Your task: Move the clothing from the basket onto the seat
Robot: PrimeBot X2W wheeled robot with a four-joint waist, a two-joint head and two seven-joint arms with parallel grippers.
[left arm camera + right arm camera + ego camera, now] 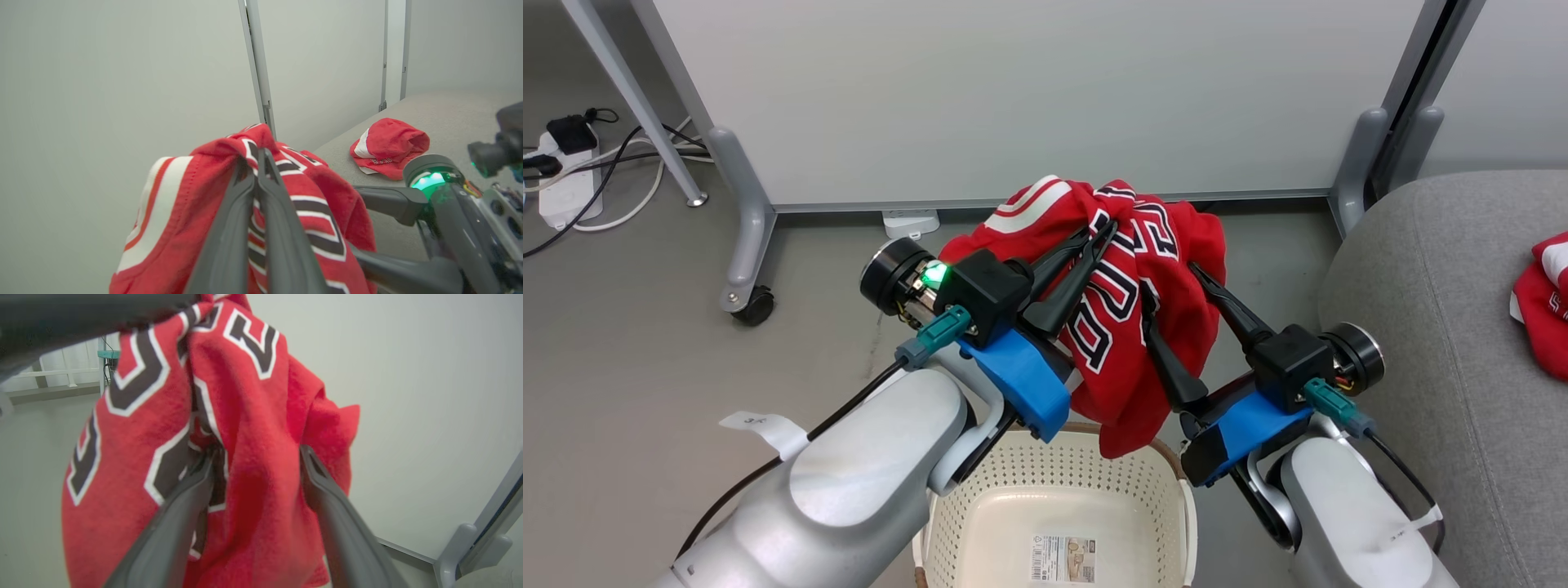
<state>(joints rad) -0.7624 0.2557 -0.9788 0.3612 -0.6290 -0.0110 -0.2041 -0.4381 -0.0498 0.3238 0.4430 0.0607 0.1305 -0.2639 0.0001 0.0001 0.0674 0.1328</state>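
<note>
A red lettered jersey [1127, 327] hangs above the cream basket [1094, 465], its lowest fold dipping to the brown rim, as the robot's left arm holds it up. The left pincer [1101, 231] is clamped together on a bunched fold near the garment's top. The right pincer [1168, 282] stands wide apart, with cloth draped between its fingers rather than pinched. A second jersey [1543, 302] lies crumpled on the grey seat [1421, 286] to the robot's right.

With no clothing on the visible bottom of the basket, the job looks well past halfway. One garment is delivered, and the other is lifted out but not yet carried across and set down.

The jersey's black, white-edged block letters are folded over and spell no readable word. A barcode label [1064, 559] on the basket bottom is too small to read. A paper tag [760, 425] on the left forearm bears an illegible scribble.
</note>
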